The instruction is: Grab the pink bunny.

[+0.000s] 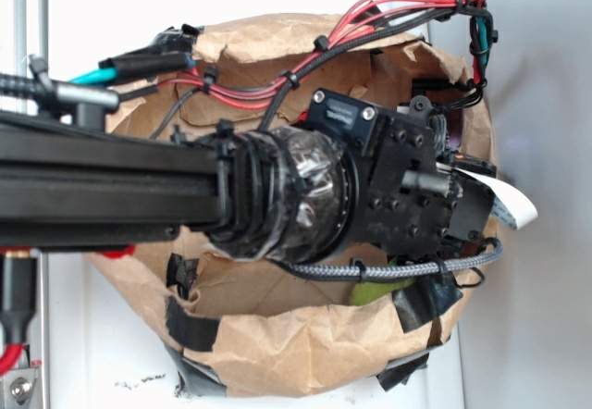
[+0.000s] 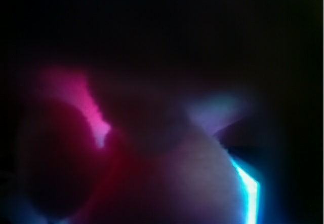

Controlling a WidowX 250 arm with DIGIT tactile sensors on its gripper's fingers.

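Exterior view. From above, the black arm (image 1: 111,182) reaches in from nine o'clock over a crumpled brown paper bag (image 1: 277,335) patched with black tape. The wrist housing (image 1: 407,187) and its red wire bundle (image 1: 370,20) cover the middle of the bag. The gripper itself points down into the bag and is hidden beneath the housing, so its opening cannot be told from here. A sliver of green plush toy (image 1: 375,291) shows at about five o'clock from the wrist, under the braided cable (image 1: 398,266). The pink bunny is not visible in this view; presumably it lies under the arm.

Wrist view. The picture is dark and heavily blurred. A pale, softly lit, rounded mass fills the lower centre toward five o'clock; judged by its tint and fuzzy edge, it is probably the pink bunny (image 2: 197,183), very close to the lens. A deep red form (image 2: 55,168), perhaps the rosette, sits at eight o'clock, beside it. No finger can be made out, so whether the jaws are apart, closed, or holding anything cannot be told.

Handling, as a judgement: a plush toy should be light, soft and compressible, not fragile. Pinching across the bulk of the body should hold better than catching a limb.
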